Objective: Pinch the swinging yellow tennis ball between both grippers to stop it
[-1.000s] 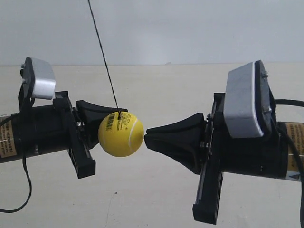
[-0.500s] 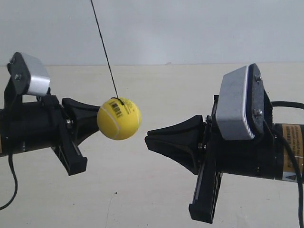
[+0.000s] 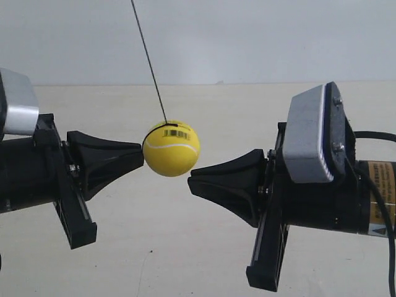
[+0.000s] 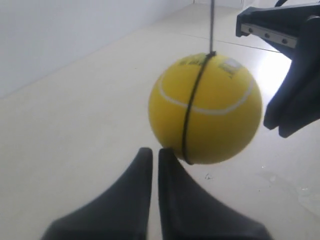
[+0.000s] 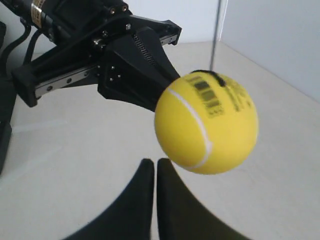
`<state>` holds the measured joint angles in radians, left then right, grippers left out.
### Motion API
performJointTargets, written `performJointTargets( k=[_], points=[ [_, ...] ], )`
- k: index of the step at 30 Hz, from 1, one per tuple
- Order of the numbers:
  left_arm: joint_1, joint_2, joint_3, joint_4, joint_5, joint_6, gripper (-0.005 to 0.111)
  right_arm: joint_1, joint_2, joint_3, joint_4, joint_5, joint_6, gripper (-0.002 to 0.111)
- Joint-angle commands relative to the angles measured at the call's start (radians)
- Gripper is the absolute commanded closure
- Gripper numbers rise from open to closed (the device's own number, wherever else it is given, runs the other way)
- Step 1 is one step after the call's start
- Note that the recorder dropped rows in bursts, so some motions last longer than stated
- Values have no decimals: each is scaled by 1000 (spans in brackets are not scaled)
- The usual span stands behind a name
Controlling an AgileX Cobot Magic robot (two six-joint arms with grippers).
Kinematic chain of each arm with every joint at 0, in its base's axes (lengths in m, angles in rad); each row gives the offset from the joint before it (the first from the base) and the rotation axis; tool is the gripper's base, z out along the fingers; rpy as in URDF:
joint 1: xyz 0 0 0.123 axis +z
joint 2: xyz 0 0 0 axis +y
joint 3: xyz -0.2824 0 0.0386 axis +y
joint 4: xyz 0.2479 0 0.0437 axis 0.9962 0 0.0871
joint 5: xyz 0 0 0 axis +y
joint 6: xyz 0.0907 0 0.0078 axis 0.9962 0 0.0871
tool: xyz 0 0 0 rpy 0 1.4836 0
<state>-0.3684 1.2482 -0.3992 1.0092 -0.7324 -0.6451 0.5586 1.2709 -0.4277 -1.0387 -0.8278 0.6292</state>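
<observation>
The yellow tennis ball (image 3: 171,148) hangs on a thin dark string (image 3: 148,55) between my two black grippers. A dark band, a white seam and a barcode sticker show on it. My left gripper (image 3: 141,150), on the arm at the exterior view's left, is shut, and its tip touches the ball's side. My right gripper (image 3: 190,179) is shut too, with its tip just under the ball's lower far side; contact there is unclear. In the left wrist view the ball (image 4: 205,110) sits just past my gripper (image 4: 151,150). The right wrist view shows the ball (image 5: 206,130) above my gripper (image 5: 151,161).
A pale beige tabletop (image 3: 185,260) lies below, with a white wall (image 3: 247,37) behind. Grey box cameras sit on both wrists, the right one (image 3: 309,136) large in view. A black cable (image 3: 383,204) loops at the right arm's rear.
The ball has swung toward the right gripper and turned. My left gripper has drawn back to the left, its tip now at the ball's side. The right arm has barely moved.
</observation>
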Motion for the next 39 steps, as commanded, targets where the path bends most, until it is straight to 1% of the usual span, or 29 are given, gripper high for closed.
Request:
performJointTargets(
  k=[1,7,13,19,25,31,35,39],
  points=[
    [-2,-4,5,37,-40,-10,102,5,-1,-4,7,-12,-7,108],
    [-2,-4,5,46,-111,39,102,5,-1,-4,9,-31,-17,108],
    [-2,-4,5,-7,-38,71,102,5,-1,-4,11,-32,-17,108],
    [-2,-15,5,0,-32,68,102,5,-1,-4,11,-19,-18,108],
    [-2,-89,25,3,-26,58,102,5,-1,-4,11,-17,-18,108],
    [-2,-171,45,-4,36,58,102,5,-1,-4,11,-13,-18,108],
    [-2,-179,45,-60,103,76,102,5,-1,-4,11,-13,-18,108],
    [-2,-176,45,-62,96,90,102,5,-1,-4,11,-13,-22,108]
  ],
)
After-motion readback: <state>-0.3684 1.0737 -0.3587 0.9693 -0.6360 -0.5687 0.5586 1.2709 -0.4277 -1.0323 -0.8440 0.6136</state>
